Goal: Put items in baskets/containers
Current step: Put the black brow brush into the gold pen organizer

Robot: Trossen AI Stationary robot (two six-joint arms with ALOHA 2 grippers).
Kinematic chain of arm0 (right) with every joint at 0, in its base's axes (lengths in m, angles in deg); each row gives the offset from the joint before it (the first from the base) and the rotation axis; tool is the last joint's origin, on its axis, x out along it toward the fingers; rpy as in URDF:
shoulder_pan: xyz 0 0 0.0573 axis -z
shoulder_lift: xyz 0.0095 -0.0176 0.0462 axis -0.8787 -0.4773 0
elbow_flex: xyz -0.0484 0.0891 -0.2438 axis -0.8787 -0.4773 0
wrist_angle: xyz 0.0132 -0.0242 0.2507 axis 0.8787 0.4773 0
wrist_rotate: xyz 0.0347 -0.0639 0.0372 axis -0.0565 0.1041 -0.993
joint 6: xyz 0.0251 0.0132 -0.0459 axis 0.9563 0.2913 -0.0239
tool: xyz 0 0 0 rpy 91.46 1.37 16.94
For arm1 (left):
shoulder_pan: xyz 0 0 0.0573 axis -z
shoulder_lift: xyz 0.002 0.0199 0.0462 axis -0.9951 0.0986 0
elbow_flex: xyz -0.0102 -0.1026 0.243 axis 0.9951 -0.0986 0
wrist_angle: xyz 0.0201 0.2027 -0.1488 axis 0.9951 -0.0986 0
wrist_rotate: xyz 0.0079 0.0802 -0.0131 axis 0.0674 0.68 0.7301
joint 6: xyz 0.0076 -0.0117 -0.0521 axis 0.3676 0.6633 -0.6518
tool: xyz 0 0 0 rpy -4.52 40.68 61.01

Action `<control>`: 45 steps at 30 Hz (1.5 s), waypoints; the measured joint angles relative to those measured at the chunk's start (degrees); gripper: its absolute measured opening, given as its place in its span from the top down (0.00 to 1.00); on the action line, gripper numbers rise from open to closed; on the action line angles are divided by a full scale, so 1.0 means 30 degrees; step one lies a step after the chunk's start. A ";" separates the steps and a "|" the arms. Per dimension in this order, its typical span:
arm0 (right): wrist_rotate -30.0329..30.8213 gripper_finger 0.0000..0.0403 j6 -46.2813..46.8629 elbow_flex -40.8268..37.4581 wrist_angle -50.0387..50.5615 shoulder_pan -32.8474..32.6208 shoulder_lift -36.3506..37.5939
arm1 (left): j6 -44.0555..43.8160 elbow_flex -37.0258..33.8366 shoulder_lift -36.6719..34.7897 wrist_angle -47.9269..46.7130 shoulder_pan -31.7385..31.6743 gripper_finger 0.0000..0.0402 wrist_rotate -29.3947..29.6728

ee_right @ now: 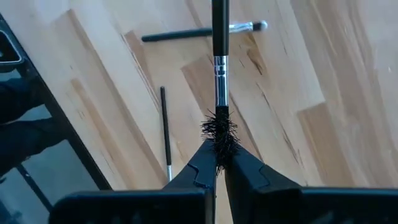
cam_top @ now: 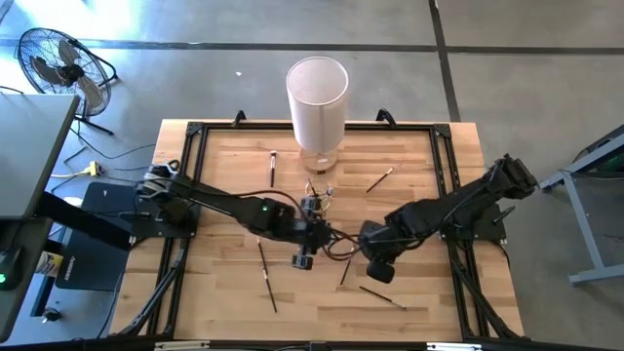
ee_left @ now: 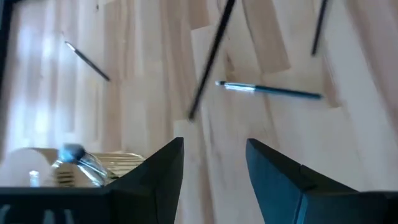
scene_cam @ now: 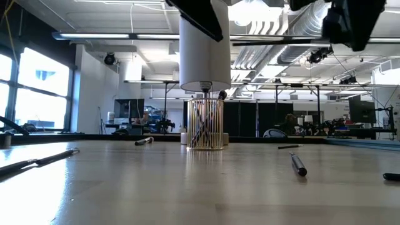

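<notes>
A gold wire cup (cam_top: pixel 319 190) (scene_cam: pixel 205 131) stands at the table's middle, toward the far edge, with several brushes standing in it. More brushes lie flat on the wood: at the far left (cam_top: pixel 273 168), the far right (cam_top: pixel 380 178), the near left (cam_top: pixel 270 291) and the near right (cam_top: pixel 382 295). My left gripper (cam_top: pixel 304 258) (ee_left: pixel 214 155) hangs open above the table near the cup, nothing between its fingers; loose brushes (ee_left: pixel 270 91) lie below it. My right gripper (cam_top: pixel 376 269) (ee_right: pixel 219 163) is shut on a black-handled brush (ee_right: pixel 217 37). My right gripper pinches the brush's dark bristle tuft (ee_right: pixel 219 138) between its two fingertips, only at that end. The fingers come from above, pointing steeply down. The silver ferrule (ee_right: pixel 219 81) and the black handle stick straight out from the fingertips, clear of the table.
A tall white cylinder (cam_top: pixel 317 96) (scene_cam: pixel 205 50) stands just behind the cup at the far edge. Black frame rails (cam_top: pixel 195 132) run round the tabletop. A fan (cam_top: pixel 58 68) stands on the floor at the far left. Bare wood lies along the near edge.
</notes>
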 joint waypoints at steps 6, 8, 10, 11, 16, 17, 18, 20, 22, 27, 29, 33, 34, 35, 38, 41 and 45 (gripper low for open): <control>0.0060 0.98 -0.0838 0.0549 -0.0161 0.0358 -0.0421 | 0.1260 0.1953 0.1616 -0.1087 0.0007 0.58 0.0488; 0.0329 0.98 -0.0907 0.0549 -0.0384 0.0365 -0.0421 | 0.1285 0.1966 0.1694 -0.0987 0.0015 0.58 0.0485; 0.0354 0.98 -0.0891 0.0564 -0.0439 0.0358 -0.0421 | 0.1425 0.2015 0.1901 -0.0731 0.0007 0.58 0.0506; 0.0329 0.98 -0.0890 0.0564 -0.0383 0.0358 -0.0421 | 0.1626 0.2010 0.1993 -0.0740 0.0007 0.58 0.0559; 0.0452 0.98 -0.0930 0.0571 -0.0486 0.0435 -0.0414 | 0.1725 0.1972 0.2028 0.0194 0.0007 0.58 0.0631; 0.0465 0.98 -0.0930 0.0571 -0.0479 0.0468 -0.0414 | 0.1725 0.1972 0.2028 0.0270 0.0007 0.58 0.0646; 0.0524 0.98 -0.0951 0.0571 -0.0482 0.0482 -0.0414 | 0.1725 0.1964 0.2028 0.0412 0.0007 0.58 0.0719; 0.0685 0.97 -0.1106 0.0571 -0.0572 0.0497 -0.0414 | 0.1726 0.1964 0.2028 0.0782 0.0007 0.59 0.0770; 0.0712 0.97 -0.1112 0.0571 -0.0593 0.0489 -0.0414 | 0.1725 0.1964 0.2028 0.0782 0.0014 0.62 0.0770; 0.0808 0.98 -0.1119 0.0571 -0.0604 0.0507 -0.0414 | 0.1714 0.1964 0.2021 0.0789 0.0015 0.78 0.0777; 0.0792 0.98 -0.1133 0.0571 -0.0649 0.0572 -0.0414 | 0.1630 0.1964 0.2021 0.0789 0.0015 0.87 0.0775; 0.0839 0.97 -0.1132 0.0571 -0.0623 0.0613 -0.0414 | 0.1451 0.1964 0.2013 0.0681 0.0020 0.97 0.0334; 0.0826 0.97 -0.1124 0.0571 -0.0647 0.0606 -0.0414 | 0.1437 0.1964 0.2013 0.0696 0.0029 0.96 0.0332; 0.0784 0.97 -0.1111 0.0571 -0.0661 0.0606 -0.0414 | 0.1437 0.1964 0.2013 0.0724 0.0029 0.96 0.0332; 0.0807 0.95 -0.1081 0.0571 -0.0833 0.0606 -0.0414 | 0.1410 0.1964 0.2013 0.0664 0.0029 0.98 0.0252; 0.1164 0.89 -0.1024 0.0557 -0.1405 0.0606 -0.0412 | 0.1354 0.1964 0.2006 0.0684 0.0044 0.98 0.0218; 0.1337 0.78 -0.1024 0.0564 -0.1710 0.0628 -0.0329 | 0.0944 0.1964 0.1984 0.0231 0.0022 0.99 0.0275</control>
